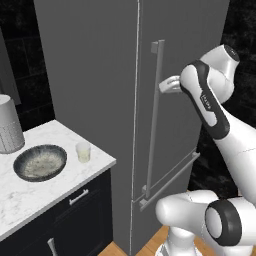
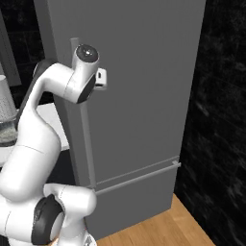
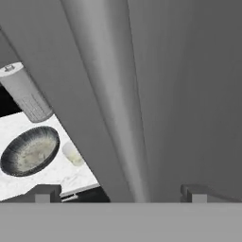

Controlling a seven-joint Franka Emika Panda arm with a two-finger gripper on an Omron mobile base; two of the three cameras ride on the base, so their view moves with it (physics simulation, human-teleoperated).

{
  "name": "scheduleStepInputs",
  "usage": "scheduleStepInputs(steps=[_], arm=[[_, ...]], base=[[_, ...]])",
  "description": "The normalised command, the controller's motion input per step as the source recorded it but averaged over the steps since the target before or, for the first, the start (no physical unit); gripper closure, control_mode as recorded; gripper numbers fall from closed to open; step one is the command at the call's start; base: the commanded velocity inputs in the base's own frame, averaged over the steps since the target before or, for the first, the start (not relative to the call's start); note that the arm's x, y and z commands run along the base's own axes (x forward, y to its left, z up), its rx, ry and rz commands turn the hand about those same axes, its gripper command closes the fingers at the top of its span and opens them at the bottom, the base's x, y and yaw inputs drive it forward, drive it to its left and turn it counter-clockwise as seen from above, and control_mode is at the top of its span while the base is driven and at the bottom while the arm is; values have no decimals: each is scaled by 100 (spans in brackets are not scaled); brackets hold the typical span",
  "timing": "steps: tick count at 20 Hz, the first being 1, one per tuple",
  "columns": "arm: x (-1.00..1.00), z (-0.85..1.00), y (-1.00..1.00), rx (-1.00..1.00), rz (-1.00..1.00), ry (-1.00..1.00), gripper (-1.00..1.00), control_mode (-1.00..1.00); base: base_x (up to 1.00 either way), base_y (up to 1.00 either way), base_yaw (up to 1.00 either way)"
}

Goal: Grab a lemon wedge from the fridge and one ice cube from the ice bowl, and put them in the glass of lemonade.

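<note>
Fridge (image 1: pixel 95 75) shut — pincer (image 3: pixel 118 191) tips half cut off.

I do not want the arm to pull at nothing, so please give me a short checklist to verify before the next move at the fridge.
1. Fridge door closed: ok, no gap shows.
2. Gripper open: ok, the fingertips stand wide apart.
3. Bar handle between the fingertips: ok in the hand view, the bar runs up the middle.
4. Fingers closed on the handle: not ok, nothing is gripped yet.
5. Ice bowl and glass of lemonade upright on the counter, apart from each other: ok.
6. Lemon wedge inside the fridge: cannot tell, the door hides it.
</note>
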Motion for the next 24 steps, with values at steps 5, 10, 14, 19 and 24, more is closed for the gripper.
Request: scheduleStepInputs(steps=[5, 10, 14, 19, 24], arm=[[53, -25, 16, 1, 0, 0, -100, -100], [61, -27, 20, 0, 0, 0, -100, -100], [54, -32, 20, 0, 0, 0, -100, -100], [25, -51, 24, 5, 0, -6, -100, -100], [23, -34, 24, 5, 0, -4, -100, -100]], base=[[0, 0, 0], [0, 0, 0], [0, 0, 0], [0, 0, 0], [0, 0, 0]])
